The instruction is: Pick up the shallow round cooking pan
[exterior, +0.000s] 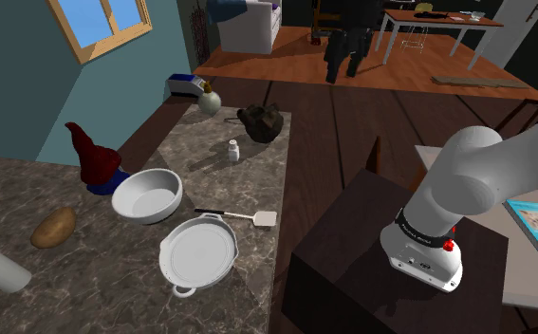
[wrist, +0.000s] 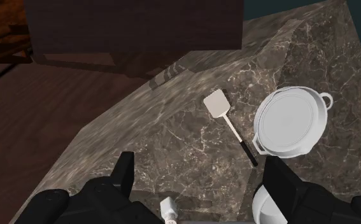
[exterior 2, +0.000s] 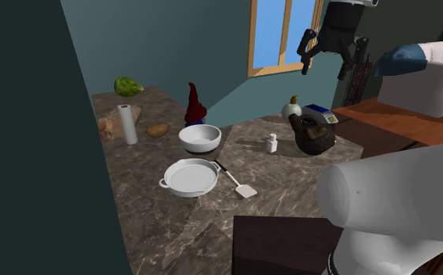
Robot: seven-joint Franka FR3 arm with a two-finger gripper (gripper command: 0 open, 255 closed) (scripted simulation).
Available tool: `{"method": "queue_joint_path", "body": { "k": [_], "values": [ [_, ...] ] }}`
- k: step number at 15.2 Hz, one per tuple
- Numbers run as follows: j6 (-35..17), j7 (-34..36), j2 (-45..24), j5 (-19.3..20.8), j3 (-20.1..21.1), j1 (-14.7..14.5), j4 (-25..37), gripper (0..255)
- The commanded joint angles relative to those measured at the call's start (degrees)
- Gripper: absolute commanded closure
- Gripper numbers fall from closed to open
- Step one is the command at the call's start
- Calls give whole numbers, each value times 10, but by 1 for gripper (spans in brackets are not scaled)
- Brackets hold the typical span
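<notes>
Reach phase of a pick-up, with the grasp not yet made. The gripper hangs high above the stone counter, its two black fingers spread wide with nothing between them. The target, a shallow round white pan with small loop handles on its rim, lies flat and upright near the counter's near edge in the shoulder view. In the wrist view it sits well off to the side of the open fingers rather than between them. A spatula lies just beside the pan on the shoulder view's right, its dark handle end close to the rim; whether the two touch cannot be told. A deeper white bowl stands just beyond the pan on the far left, and a small shaker stands farther off. By judgement, the next move calls for shifting the hand sideways until one section of the rim, or a loop handle, lies between the fingers. The hand should then descend so that one finger goes inside the wall and one outside. The thin rim leaves little margin, and both the spatula and the bowl should be avoided on the way down.
</notes>
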State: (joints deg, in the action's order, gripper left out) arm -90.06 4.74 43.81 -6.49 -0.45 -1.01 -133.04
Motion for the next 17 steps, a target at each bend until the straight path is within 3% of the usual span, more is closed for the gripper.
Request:
{"method": "queue_joint_path", "body": {
  "k": [1,9,17],
  "values": [
    [0,0,0,0,0,0,0,0],
    [-143,38,-67,-40,54,-23,-76,0],
    [-291,72,-185,-73,109,-45,-103,0]
  ]
}}
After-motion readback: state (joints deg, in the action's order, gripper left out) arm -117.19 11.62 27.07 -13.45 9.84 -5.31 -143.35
